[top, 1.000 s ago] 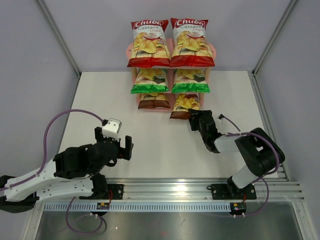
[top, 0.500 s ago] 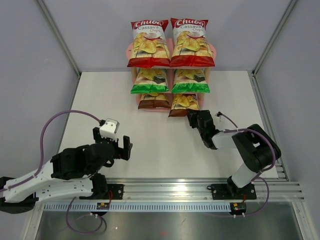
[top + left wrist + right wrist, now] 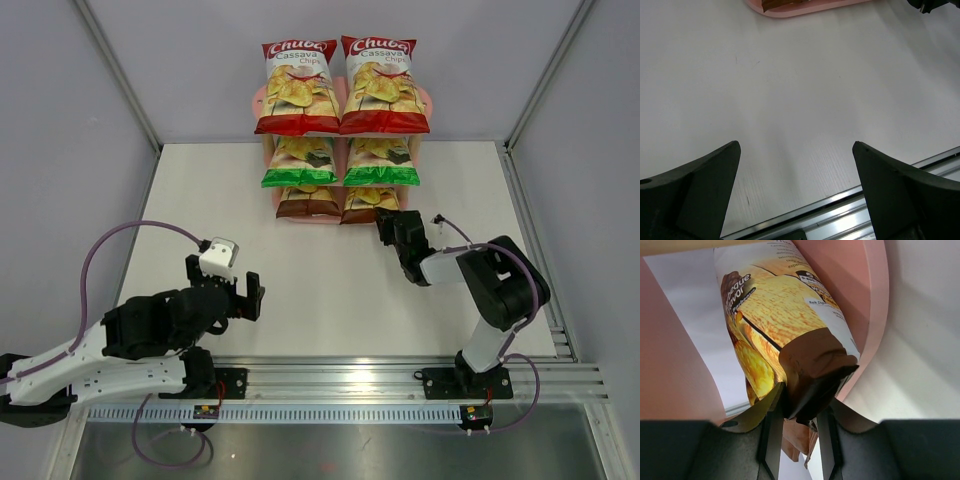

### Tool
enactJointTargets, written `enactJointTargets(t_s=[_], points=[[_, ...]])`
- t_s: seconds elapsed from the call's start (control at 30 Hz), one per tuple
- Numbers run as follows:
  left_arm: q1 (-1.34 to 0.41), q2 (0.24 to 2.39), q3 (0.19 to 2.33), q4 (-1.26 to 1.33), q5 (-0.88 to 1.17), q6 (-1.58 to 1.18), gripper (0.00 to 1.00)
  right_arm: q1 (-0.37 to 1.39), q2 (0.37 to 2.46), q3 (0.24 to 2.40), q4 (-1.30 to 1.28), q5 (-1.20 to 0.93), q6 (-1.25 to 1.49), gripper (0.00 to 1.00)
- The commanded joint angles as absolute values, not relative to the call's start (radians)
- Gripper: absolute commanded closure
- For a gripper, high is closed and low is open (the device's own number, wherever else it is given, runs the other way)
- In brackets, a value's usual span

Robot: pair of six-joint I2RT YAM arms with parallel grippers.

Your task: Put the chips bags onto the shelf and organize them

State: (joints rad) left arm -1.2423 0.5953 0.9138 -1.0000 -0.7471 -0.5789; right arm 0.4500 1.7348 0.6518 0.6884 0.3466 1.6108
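Note:
The pink shelf [image 3: 432, 101] stands at the table's far edge. Two red bags [image 3: 297, 88] [image 3: 381, 86] lie on its top tier, two green bags [image 3: 299, 162] [image 3: 381, 162] on the middle tier, and one dark brown bag [image 3: 307, 203] at the bottom left. My right gripper [image 3: 390, 226] is shut on the sealed end of the second dark brown bag [image 3: 368, 204], which lies on the bottom tier at the right; the wrist view shows it [image 3: 790, 335] on the pink board [image 3: 875, 300]. My left gripper [image 3: 245, 296] is open and empty over the table's near left.
A metal rail [image 3: 330, 375] runs along the table's near edge, also seen in the left wrist view [image 3: 840, 210]. Grey walls close in the table on three sides. The shelf's bottom board edge [image 3: 805, 7] shows at the top of the left wrist view.
My right gripper has pushed the dark brown bag forward into the shelf's bottom tier, beside the other brown bag. The left arm has stayed in place.

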Motion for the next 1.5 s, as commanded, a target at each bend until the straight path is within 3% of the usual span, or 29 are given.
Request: enactJointTargets(t_s=[0.0,0.5,0.97,1.23,1.47], points=[[-1.241,0.591,0.913,-0.969,-0.749,-0.566,0.01,0.439,1.764,0.693,0.721,0.364,1.586,0.63],[-1.241,0.603,0.91,-0.968,-0.753,-0.566,0.01,0.433,1.824,0.724,0.749,0.362,1.603,0.58],[-1.243,0.611,0.919,-0.991,-0.793,-0.588,0.01,0.434,1.706,0.644,0.721,0.361,1.552,0.3],[-1.239,0.621,0.928,-1.012,-0.867,-0.62,0.01,0.434,1.611,0.54,0.756,0.322,1.505,0.23],[-1.223,0.626,0.936,-1.026,-0.911,-0.655,0.01,0.428,1.386,0.381,0.743,0.298,1.364,0.17]])
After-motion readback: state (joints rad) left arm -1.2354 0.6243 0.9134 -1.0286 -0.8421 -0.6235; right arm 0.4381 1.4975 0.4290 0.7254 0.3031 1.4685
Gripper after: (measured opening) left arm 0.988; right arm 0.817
